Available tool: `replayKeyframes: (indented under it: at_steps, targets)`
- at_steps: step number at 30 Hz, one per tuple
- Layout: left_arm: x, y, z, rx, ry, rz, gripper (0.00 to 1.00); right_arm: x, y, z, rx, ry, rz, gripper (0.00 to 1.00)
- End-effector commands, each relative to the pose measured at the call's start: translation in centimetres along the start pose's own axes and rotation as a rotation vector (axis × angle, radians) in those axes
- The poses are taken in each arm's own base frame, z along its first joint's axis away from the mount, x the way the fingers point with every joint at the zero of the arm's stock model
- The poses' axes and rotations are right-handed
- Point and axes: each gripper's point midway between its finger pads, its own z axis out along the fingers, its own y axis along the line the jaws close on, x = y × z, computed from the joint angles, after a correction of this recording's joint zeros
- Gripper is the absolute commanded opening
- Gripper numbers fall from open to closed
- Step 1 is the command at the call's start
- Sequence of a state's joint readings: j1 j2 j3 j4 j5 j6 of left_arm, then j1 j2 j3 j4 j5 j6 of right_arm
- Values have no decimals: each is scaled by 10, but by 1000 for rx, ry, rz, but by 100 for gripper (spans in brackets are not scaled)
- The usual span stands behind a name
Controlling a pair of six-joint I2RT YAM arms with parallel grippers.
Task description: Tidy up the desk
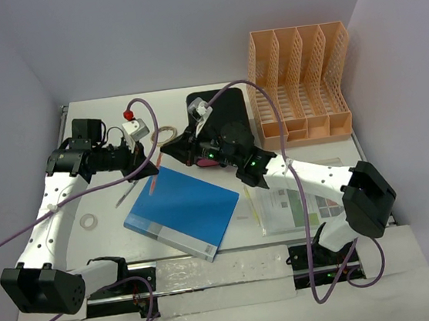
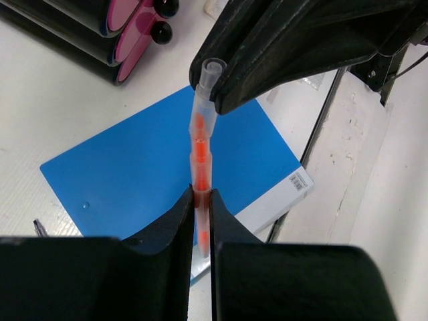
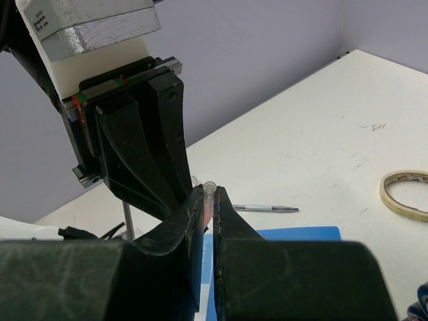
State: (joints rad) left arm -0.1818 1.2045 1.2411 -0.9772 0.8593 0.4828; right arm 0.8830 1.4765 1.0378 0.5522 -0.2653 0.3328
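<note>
The big flat white worktop (image 1: 112, 246) lies below my fingers and does not touch them. My left fingers (image 2: 187, 214) and my right fingers (image 3: 224, 217) are both clenched on one thin see-through pen with orange inside (image 2: 199, 144), the left near its middle and the right at one end. The pen hangs over a flat blue book (image 1: 183, 209) lying on the worktop.

Soft, even overhead light in my top view, white counter (image 1: 107, 242) bright, shadows faint and soft-edged, a watery sheen along its near edge, in my wrist views the left claw (image 2: 200, 200) and right claw (image 3: 208, 199) loom black, detail lost, slightly blurred up close, far background soft
</note>
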Motion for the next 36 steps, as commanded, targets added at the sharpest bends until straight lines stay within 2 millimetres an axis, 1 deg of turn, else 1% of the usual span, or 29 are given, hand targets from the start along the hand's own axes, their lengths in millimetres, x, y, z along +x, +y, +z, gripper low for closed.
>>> replayKeyframes:
  at_steps: [1,3,7,10,11,12,16,18,19,20,23,28,31,34,36]
  targets:
    - [-16,5,-1,-32,-53,38,0,8,2,3,-32,31,17,0]
    - [-22,9,-1,-47,-72,41,0,17,7,6,-72,62,34,0]
    - [-26,7,1,-33,-91,43,0,20,8,6,-80,65,49,0]
    - [-27,8,0,-43,-96,46,0,20,8,4,-85,57,54,7]
    - [-27,8,-1,-44,-99,47,0,20,9,5,-91,58,54,10]
    - [-28,8,0,-44,-102,44,0,22,11,5,-98,63,60,22]
    - [-26,8,-1,-49,-100,44,0,24,11,7,-103,67,77,51]
    - [-24,7,-1,-45,-97,46,0,23,11,8,-103,64,82,61]
    - [-22,6,0,-40,-93,47,0,23,11,8,-103,65,83,64]
    - [-20,4,0,-35,-89,46,0,23,11,7,-104,68,83,65]
    - [-15,3,1,-26,-79,44,0,20,13,7,-111,64,78,65]
    - [-14,1,1,-22,-81,48,0,16,15,10,-120,50,89,61]
    - [-17,-1,-1,-17,-87,53,0,19,13,16,-116,57,104,55]
    - [-19,-3,-2,-13,-92,56,0,22,11,20,-114,61,114,47]
    - [-18,-3,-1,-8,-92,54,0,23,11,21,-115,64,118,46]
